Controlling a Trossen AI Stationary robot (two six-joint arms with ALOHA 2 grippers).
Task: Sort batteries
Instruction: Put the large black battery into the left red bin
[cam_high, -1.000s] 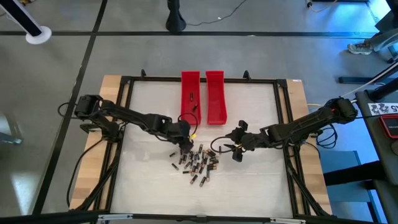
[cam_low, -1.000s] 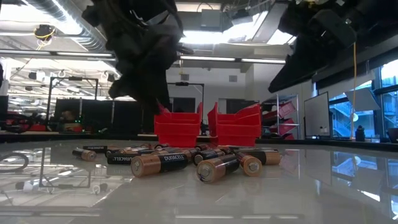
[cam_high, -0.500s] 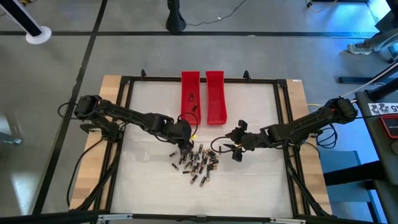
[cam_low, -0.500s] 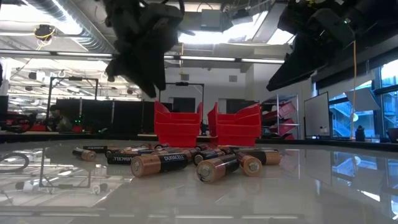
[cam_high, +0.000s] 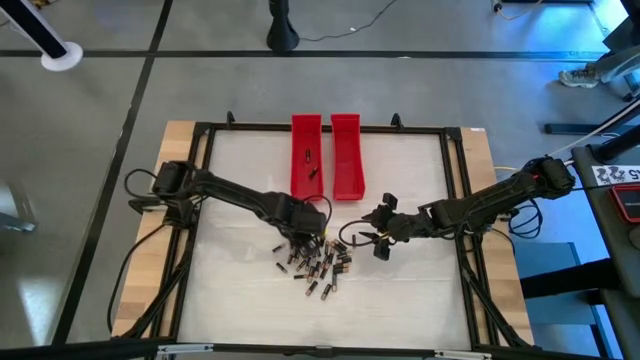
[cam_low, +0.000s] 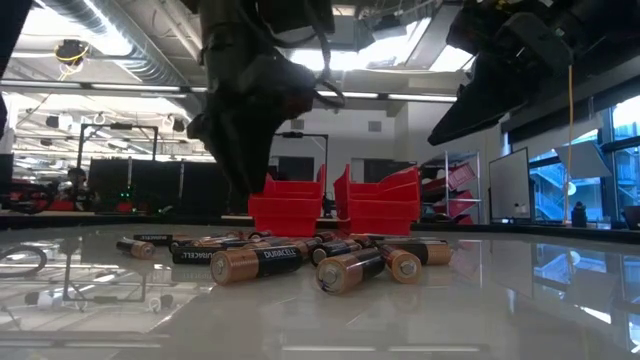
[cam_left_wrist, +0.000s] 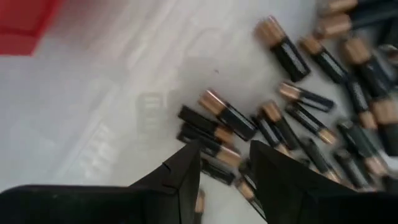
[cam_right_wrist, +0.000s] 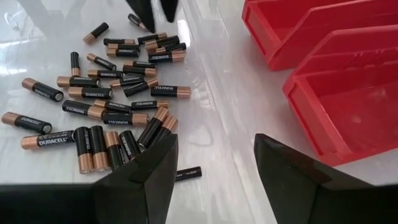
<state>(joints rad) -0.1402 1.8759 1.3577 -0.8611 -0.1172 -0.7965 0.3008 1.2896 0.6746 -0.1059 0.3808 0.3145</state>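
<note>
Evidently poised over batteries (cam_high: 318, 265) heaped at frame centre on bench (cam_high: 400, 290): left hand (cam_high: 312, 238), fingers apart and empty, low at heap's upper edge for a pick. Waiting just right of heap, right hand (cam_high: 380, 235), spread wide, holding nothing. Sorting trays (cam_high: 326, 155) above.

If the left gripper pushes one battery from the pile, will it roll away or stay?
The batteries are small smooth cylinders lying on a glossy table, so one nudged sideways would probably roll. They look rigid. Packed closely, neighbours would likely shift when the left gripper pushes in.
</note>
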